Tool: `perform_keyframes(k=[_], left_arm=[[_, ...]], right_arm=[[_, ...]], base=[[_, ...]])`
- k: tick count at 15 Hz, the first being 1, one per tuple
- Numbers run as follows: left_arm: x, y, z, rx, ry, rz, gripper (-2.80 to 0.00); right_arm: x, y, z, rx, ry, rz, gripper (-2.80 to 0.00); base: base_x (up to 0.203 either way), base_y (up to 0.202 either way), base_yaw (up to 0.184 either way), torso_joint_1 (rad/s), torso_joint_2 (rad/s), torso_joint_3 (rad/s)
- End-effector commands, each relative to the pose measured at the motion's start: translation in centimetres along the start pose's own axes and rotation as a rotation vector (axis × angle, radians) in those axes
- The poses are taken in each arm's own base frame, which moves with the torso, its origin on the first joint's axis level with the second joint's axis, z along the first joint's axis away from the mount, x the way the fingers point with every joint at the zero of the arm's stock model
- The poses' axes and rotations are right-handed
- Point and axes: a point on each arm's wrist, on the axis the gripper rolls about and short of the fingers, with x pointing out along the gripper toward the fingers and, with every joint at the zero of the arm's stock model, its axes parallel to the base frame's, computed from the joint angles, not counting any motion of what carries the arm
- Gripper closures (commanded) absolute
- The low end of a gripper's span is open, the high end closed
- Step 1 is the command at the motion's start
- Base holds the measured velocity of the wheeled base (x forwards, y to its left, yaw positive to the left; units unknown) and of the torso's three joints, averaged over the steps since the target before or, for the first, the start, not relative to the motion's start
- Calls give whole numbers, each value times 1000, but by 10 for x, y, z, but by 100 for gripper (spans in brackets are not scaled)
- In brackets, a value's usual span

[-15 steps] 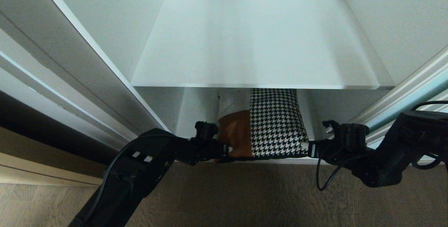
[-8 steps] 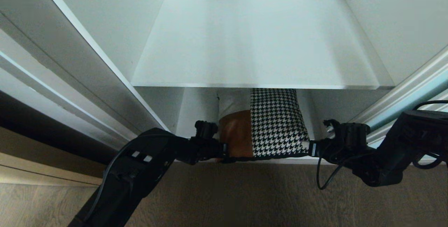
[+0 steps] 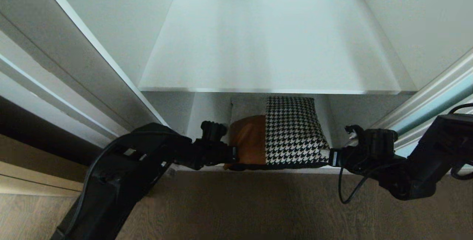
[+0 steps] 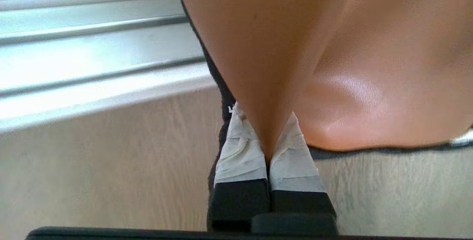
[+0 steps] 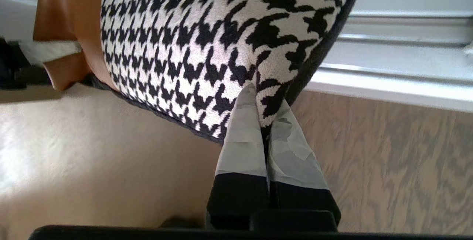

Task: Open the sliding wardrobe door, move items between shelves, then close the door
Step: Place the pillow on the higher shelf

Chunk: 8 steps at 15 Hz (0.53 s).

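The cushion (image 3: 281, 132), tan leather on its left part and black-and-white houndstooth on its right, hangs at the mouth of the lower compartment, under the white upper shelf (image 3: 273, 44). My left gripper (image 3: 236, 155) is shut on the leather corner. In the left wrist view the left gripper (image 4: 264, 121) pinches a fold of the cushion's leather (image 4: 332, 47). My right gripper (image 3: 327, 156) is shut on the houndstooth corner. The right wrist view shows the right gripper (image 5: 266, 103) nipping the cushion's patterned edge (image 5: 207, 29). The sliding wardrobe door (image 3: 432, 112) shows as an aqua strip at the right.
Wood-grain floor (image 3: 258, 203) lies under the cushion's front edge. The silver door tracks (image 4: 92, 66) run along the wardrobe's base. Grey panels (image 3: 44, 66) stand on the left. The white side walls (image 3: 425, 22) bound the upper shelf, which bears nothing.
My left gripper has shut on the leather corner. Both arms have risen a little, and the cushion has come forward from under the upper shelf, so its back edge now shows.
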Motion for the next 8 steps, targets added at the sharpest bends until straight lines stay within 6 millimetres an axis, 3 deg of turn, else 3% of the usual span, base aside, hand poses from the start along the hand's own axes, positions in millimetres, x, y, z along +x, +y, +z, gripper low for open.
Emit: perform_keyframes(k=[1, 3, 6, 8], left_arm=[[-38, -13, 22, 3, -44, 1, 0], [-68, -29, 29, 6, -66, 5, 0], [-100, -51, 42, -77, -134, 11, 0], [-119, -62, 41, -85, -136, -1, 0]], right_arm=[[-22, 15, 7, -3, -13, 24, 0], [-41, 29, 8, 21, -13, 48, 0], [-62, 44, 1, 35, 9, 73, 0], [-73, 53, 8, 41, -19, 92, 0]], base=[[0, 0, 0, 0, 0, 0], [0, 0, 0, 0, 0, 0], [0, 0, 0, 0, 0, 0], [0, 0, 0, 0, 0, 0]])
